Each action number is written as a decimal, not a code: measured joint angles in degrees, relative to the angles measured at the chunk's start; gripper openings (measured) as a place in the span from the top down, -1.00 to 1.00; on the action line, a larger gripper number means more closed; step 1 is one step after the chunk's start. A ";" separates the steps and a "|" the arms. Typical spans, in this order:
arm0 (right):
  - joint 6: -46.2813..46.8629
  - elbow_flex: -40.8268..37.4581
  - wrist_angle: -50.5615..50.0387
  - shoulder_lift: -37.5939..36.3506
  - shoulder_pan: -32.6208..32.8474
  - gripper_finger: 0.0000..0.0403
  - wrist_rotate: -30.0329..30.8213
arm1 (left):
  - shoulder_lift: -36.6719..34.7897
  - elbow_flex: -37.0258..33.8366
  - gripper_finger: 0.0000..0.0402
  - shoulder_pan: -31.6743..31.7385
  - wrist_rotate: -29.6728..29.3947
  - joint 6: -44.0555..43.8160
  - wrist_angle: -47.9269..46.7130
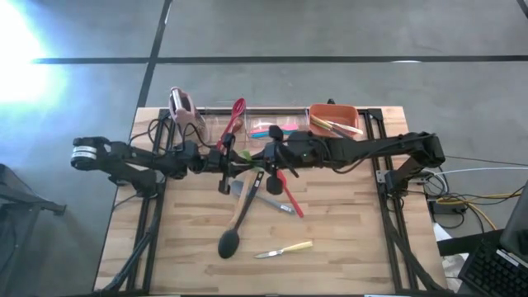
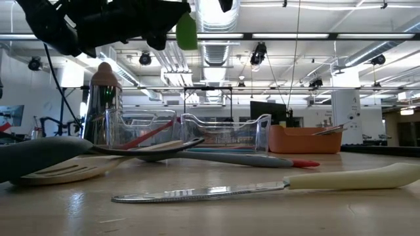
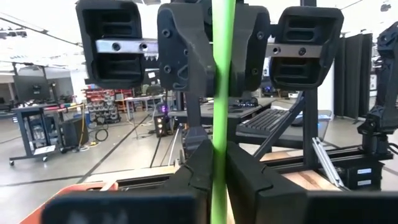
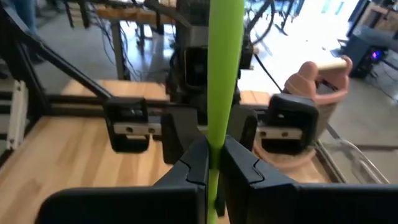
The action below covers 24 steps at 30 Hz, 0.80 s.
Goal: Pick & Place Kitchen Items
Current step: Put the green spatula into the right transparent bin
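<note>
Both arms meet nose to nose over the middle of the wooden table (image 1: 346, 247), well above the boards. The left gripper (image 3: 213, 163) is clamped on the green utensil (image 3: 222, 93), and facing it the right gripper (image 4: 213, 163) has its jaws pinched tight on that same green handle, so the slim stick runs straight from one set of jaws into the other. From table height you can see its rounded green end (image 2: 186, 31) poking out past the dark fingers overhead.

Beneath the jaws, flat on the table, lie the black ladle (image 1: 234, 234) and the wooden spatula (image 2: 79, 167), crossing a grey utensil in a loose heap, with a red utensil beside them. Nearer the table's front edge, apart from the heap, lies a pale-handled knife (image 1: 285, 249).

Beyond the jaws, along the back edge, stand the clear bin (image 1: 264, 125) with pink and blue utensils inside, the red-orange bin (image 1: 333, 112) holding pale-handled pieces, and the pink-topped rack (image 1: 183, 106).
</note>
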 joint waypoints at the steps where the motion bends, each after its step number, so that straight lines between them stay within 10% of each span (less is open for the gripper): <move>1: -0.27 0.92 -2.06 0.00 -0.07 0.94 0.46 | 0.00 0.00 0.76 0.00 -0.07 -0.20 -0.03; 13: 0.07 13.73 -31.65 -0.15 -7.75 0.95 7.51 | -5.07 0.07 -0.21 0.23 -2.05 -5.44 -7.57; 24: -4.84 17.04 -42.21 0.02 -23.79 0.96 1.20 | -11.43 -0.33 -0.33 0.20 -2.07 -3.53 -12.87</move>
